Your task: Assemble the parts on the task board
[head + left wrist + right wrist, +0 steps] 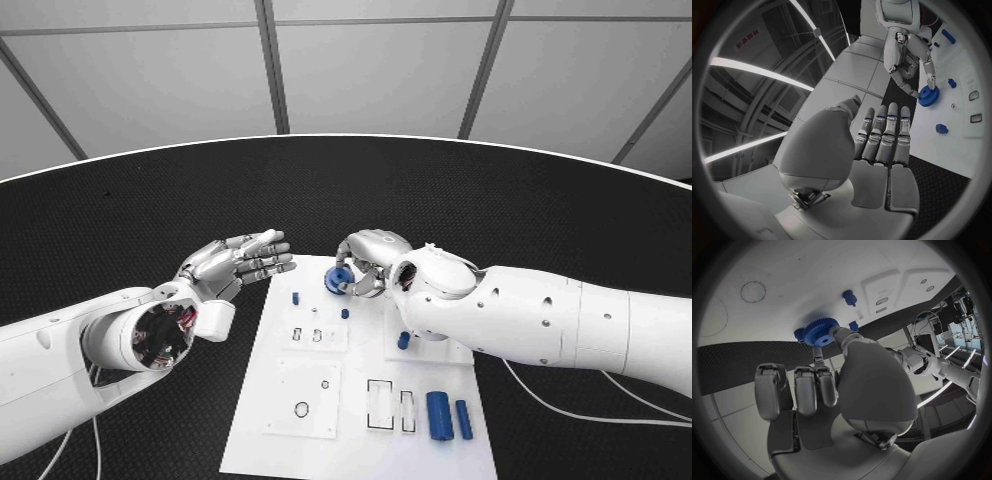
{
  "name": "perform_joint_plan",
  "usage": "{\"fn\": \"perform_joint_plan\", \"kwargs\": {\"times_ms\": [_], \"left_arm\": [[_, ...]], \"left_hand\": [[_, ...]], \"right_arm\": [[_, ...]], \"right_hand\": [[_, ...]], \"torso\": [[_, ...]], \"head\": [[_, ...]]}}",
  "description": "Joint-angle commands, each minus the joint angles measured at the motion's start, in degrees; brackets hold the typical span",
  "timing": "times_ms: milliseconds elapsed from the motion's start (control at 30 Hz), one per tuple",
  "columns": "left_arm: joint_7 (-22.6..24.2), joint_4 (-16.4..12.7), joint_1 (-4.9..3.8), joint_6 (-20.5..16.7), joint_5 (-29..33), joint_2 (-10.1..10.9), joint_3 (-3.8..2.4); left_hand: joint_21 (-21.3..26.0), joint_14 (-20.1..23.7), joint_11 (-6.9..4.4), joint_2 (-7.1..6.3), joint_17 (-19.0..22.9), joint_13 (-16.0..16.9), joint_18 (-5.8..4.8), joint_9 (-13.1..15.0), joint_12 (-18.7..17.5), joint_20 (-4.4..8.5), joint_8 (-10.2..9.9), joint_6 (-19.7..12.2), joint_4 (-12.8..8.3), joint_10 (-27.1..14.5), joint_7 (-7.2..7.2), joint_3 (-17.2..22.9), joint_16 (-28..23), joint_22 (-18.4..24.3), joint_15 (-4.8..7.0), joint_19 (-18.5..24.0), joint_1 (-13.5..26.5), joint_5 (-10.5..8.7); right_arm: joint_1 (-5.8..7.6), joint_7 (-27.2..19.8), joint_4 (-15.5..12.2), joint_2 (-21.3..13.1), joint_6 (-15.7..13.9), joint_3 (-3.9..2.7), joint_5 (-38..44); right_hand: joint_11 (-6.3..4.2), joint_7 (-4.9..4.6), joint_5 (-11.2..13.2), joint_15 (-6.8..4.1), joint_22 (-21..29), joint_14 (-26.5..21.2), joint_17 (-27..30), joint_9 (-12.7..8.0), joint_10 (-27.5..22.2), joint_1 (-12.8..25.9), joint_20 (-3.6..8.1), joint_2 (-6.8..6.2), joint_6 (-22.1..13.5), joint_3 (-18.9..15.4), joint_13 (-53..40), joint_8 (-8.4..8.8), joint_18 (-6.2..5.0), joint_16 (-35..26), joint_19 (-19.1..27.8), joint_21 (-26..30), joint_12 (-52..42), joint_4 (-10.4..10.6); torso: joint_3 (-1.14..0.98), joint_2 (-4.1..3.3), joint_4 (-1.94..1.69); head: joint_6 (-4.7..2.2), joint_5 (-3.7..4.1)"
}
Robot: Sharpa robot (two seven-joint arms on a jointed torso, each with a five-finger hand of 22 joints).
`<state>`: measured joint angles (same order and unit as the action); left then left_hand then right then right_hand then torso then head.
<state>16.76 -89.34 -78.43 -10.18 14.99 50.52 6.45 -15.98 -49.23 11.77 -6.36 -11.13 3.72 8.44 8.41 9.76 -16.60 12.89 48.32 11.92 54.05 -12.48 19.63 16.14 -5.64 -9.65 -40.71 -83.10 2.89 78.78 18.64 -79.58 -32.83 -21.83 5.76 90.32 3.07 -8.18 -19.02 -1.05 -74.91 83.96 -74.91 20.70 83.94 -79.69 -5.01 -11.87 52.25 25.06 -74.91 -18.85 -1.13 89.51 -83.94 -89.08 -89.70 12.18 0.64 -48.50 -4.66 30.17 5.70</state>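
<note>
The white task board (274, 445) lies in the middle of the black table. My right hand (369, 260) is over the board's far end and pinches a blue gear (339, 280) between thumb and a fingertip, low over the board. The same blue gear (820, 331) sits at my right hand's (836, 385) fingertips, close to the board (786, 285). My left hand (238, 262) hovers just off the board's far left corner, fingers straight and apart, holding nothing. From the left wrist, my left hand (879, 140) points toward the gear (928, 95) and the right hand (907, 60).
Small blue pegs (296, 297) (345, 313) (404, 340) stand on the board's far half. Two blue cylinders (438, 415) (463, 418) lie at its near right, beside rectangular slots. A blue peg (849, 297) stands in front of the gear. A cable runs on the table at the right.
</note>
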Motion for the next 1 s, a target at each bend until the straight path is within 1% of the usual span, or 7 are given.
{"fn": "perform_joint_plan", "kwargs": {"times_ms": [33,133,233,300,367,500,1000], "left_arm": [[0.00,0.00,0.00,0.00,0.00,0.01,0.00],[-0.02,0.00,0.00,0.00,0.00,0.01,0.00],[-0.03,0.01,0.00,-0.01,0.00,0.00,0.00],[-0.04,0.01,0.00,-0.01,0.00,-0.01,0.00],[-0.05,0.02,0.00,-0.01,0.00,-0.02,0.00],[-0.08,0.00,0.00,-0.05,0.00,0.01,0.00],[-0.17,0.00,0.00,-0.05,0.00,0.03,0.00]], "left_hand": [[0.37,0.36,0.09,-0.10,-0.09,0.00,0.59,-0.08,-0.19,-0.02,-0.37,-0.20,0.06,0.33,-2.64,0.33,-0.25,0.06,-0.17,-0.44,-0.48,0.01],[0.37,0.36,0.09,-0.10,-0.09,0.00,0.59,-0.08,-0.19,-0.02,-0.37,-0.20,0.06,0.33,-2.64,0.33,-0.25,0.06,-0.17,-0.44,-0.48,0.01],[0.37,0.36,0.09,-0.10,-0.09,0.00,0.59,-0.08,-0.19,-0.02,-0.37,-0.20,0.06,0.33,-2.64,0.33,-0.25,0.06,-0.17,-0.44,-0.48,0.01],[0.37,0.36,0.09,-0.10,-0.09,0.00,0.59,-0.08,-0.19,-0.02,-0.37,-0.20,0.06,0.33,-2.64,0.33,-0.25,0.06,-0.17,-0.44,-0.48,0.01],[0.37,0.36,0.09,-0.10,-0.09,0.00,0.59,-0.08,-0.19,-0.02,-0.37,-0.20,0.06,0.33,-2.64,0.33,-0.25,0.06,-0.17,-0.44,-0.48,0.01],[0.37,0.36,0.09,-0.10,-0.09,0.00,0.59,-0.08,-0.19,-0.02,-0.37,-0.20,0.06,0.33,-2.64,0.33,-0.25,0.06,-0.17,-0.44,-0.48,0.01],[0.41,0.36,0.09,-0.17,-0.11,0.00,0.58,-0.10,-0.32,-0.02,-0.41,-0.17,-0.05,0.40,-2.65,0.53,-0.27,0.13,-0.17,-0.44,-0.43,0.00]], "right_arm": [[0.00,0.01,-0.08,-0.04,-0.06,0.00,0.00],[0.00,-0.05,-0.07,-0.04,-0.10,0.00,0.00],[0.00,-0.22,0.02,0.01,0.02,0.00,0.00],[0.00,-0.34,0.11,0.05,0.33,0.00,0.00],[0.00,-0.43,0.21,0.10,0.91,0.00,0.00],[0.00,-0.57,0.46,0.19,2.53,0.00,0.00],[0.00,-0.57,0.82,0.24,4.30,0.00,-0.01]], "right_hand": [[-0.14,0.53,-0.26,-0.19,-13.30,5.85,-14.14,0.12,6.06,0.11,0.28,0.58,1.02,0.46,-15.09,0.01,0.77,0.24,-5.31,-0.25,-0.30,0.03],[-0.09,0.46,-0.25,-0.15,-13.39,5.84,-14.09,0.07,6.06,0.55,0.24,0.29,0.87,0.56,-15.09,0.25,0.78,0.23,-5.35,-0.28,-0.30,-0.07],[0.21,0.08,-0.07,0.07,-13.34,5.83,-14.04,-0.20,6.06,1.42,0.08,-0.14,0.10,0.82,-15.09,1.11,0.77,0.21,-5.32,-0.26,-0.30,-0.20],[0.88,-0.68,1.77,0.66,-13.40,5.83,-14.04,-0.70,6.06,2.90,-0.38,-0.95,-1.47,0.57,-15.09,2.65,0.79,0.22,-5.34,-0.28,-0.30,-0.16],[1.37,-1.21,2.51,1.08,-13.33,5.82,-14.02,-1.15,6.06,3.74,-0.76,-1.48,-3.00,0.25,-15.09,4.04,0.77,0.21,-5.31,-0.24,-0.30,-0.18],[1.66,-1.43,3.47,1.45,-13.11,5.78,-13.86,-1.37,6.06,4.92,-1.20,-2.03,-3.65,-0.77,-15.09,5.12,0.72,0.17,-5.21,-0.15,-0.30,-0.05],[1.72,-1.47,4.08,1.54,-12.89,5.72,-13.58,-1.38,6.00,5.65,-1.35,-2.05,-3.56,-1.54,-15.03,5.53,0.68,0.10,-5.10,-0.06,-0.23,0.19]], "torso": [[0.02,-0.04,-0.02],[0.05,-0.05,0.01],[0.05,-0.01,0.06],[0.04,0.01,0.06],[0.08,0.02,0.04],[0.10,-0.02,0.00],[0.04,-0.01,0.02]], "head": [[0.05,0.01],[0.07,0.06],[0.10,0.01],[0.13,0.03],[0.21,0.09],[0.25,0.12],[0.29,0.13]]}}
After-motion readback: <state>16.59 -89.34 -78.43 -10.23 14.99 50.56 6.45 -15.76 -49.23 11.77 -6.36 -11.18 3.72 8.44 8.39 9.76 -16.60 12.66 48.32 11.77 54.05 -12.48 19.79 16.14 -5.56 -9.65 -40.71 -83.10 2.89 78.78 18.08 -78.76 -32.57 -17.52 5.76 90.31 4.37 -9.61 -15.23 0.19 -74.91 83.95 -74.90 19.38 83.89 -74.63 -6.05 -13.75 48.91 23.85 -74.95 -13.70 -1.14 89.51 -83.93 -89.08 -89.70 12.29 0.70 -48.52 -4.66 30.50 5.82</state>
